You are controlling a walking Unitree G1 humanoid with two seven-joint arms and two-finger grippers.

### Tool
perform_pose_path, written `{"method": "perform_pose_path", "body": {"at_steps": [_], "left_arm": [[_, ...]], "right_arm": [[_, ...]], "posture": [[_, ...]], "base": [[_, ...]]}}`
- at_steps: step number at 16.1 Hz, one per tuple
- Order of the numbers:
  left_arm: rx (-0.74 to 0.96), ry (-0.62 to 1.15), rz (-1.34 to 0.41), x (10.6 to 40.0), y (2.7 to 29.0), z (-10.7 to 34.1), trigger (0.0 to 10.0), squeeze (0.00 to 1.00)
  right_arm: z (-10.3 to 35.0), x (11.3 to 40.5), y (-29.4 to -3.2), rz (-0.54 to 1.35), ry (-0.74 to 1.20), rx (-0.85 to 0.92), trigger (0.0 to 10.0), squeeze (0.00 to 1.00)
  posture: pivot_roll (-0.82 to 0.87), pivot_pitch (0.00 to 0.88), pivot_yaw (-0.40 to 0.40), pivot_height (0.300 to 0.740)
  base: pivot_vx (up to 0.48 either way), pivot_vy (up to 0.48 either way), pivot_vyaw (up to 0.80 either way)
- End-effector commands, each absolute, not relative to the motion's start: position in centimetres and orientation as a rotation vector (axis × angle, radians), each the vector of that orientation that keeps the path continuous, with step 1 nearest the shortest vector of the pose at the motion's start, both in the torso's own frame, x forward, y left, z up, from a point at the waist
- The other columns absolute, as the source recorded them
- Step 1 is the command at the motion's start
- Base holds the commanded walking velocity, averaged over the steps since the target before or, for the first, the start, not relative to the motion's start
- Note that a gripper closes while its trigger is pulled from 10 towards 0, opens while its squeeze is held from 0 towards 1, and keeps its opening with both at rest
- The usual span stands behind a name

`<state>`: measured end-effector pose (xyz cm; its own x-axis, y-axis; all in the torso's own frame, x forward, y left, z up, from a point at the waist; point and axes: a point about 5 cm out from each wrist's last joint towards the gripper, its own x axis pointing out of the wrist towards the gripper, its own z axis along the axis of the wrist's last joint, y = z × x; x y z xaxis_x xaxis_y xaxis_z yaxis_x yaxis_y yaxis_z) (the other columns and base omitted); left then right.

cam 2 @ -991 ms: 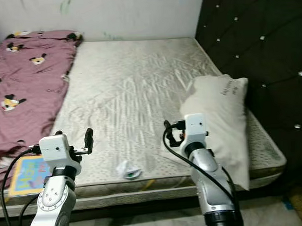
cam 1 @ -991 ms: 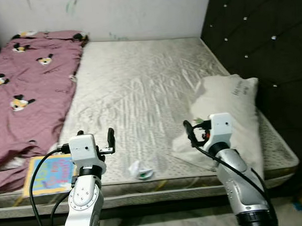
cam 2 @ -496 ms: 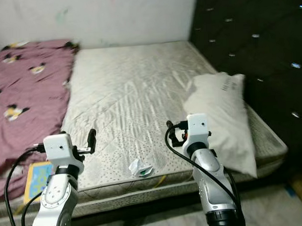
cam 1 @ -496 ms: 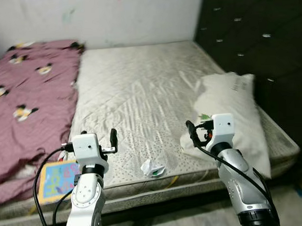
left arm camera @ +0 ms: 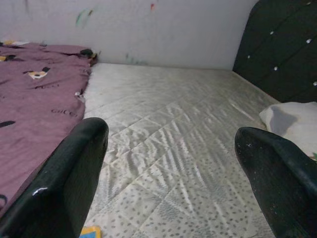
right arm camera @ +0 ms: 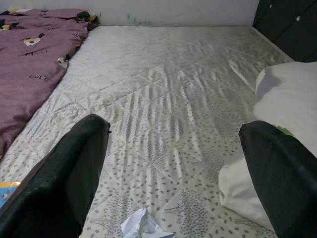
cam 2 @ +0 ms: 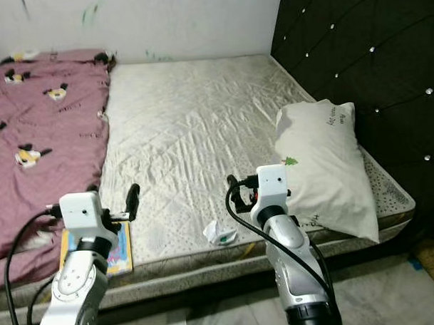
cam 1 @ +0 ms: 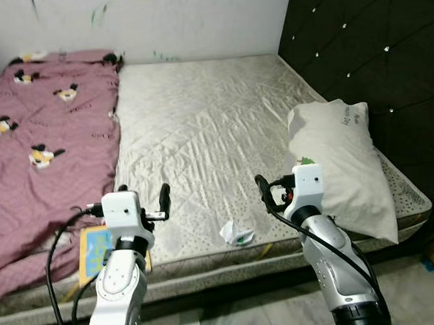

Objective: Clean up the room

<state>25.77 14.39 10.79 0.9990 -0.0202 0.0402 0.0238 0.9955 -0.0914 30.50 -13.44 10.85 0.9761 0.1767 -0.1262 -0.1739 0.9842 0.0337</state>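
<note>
Two pincers up in front of the bed, both spread wide and holding nothing. The crumpled paper wad [cam 1: 236,234] is the obvious bit of trash: it sits on the mattress [cam 1: 201,127] near the front edge, between the two pincers, slightly nearer the right pincer [cam 1: 273,191] and just below and ahead of it in the right wrist view. The left pincer [cam 1: 143,198] hangs over the front strip of the bed, with a colourful book [cam 1: 96,246] just below and beside it, half tucked by the maroon blanket [cam 1: 45,133].

What could go wrong, imo: the wad is light and springy, so coming down off-centre could flick it over the bed edge onto the floor. Closing too deep might pinch the quilted cover along with it and drag the fabric up. The book lies flat, so fingers could just skid over it or snag the blanket instead.

Farther out past the right pincer, the white pillow [cam 1: 342,165] overhangs the near corner, and a careless elbow swing could nudge it off.
</note>
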Motion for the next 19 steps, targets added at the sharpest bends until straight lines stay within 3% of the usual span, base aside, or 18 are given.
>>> {"method": "perform_pose_path", "body": {"at_steps": [1,11,16,19], "left_arm": [[-0.100,-0.053,-0.036,25.7,14.2,11.1,10.0,0.00],[-0.101,-0.042,-0.054,25.7,13.8,10.8,10.0,0.00],[-0.100,-0.031,-0.034,26.0,13.7,10.7,10.0,0.00],[-0.101,-0.027,-0.034,26.0,13.6,10.6,10.0,0.00]], "right_arm": [[10.9,30.7,-13.7,0.173,0.127,0.011,10.0,0.00],[10.2,30.4,-13.7,0.180,0.146,-0.011,10.0,0.00],[9.8,30.0,-13.6,0.196,0.139,-0.067,10.0,0.00],[9.9,29.9,-13.6,0.204,0.130,-0.073,10.0,0.00]], "posture": [[0.06,0.042,-0.026,0.740],[0.06,0.040,-0.031,0.740],[0.05,0.051,-0.026,0.740],[0.05,0.053,-0.025,0.740]], "base": [[0.382,0.000,0.00],[0.391,0.000,0.00],[0.000,0.000,0.00],[0.000,0.000,0.80]]}}
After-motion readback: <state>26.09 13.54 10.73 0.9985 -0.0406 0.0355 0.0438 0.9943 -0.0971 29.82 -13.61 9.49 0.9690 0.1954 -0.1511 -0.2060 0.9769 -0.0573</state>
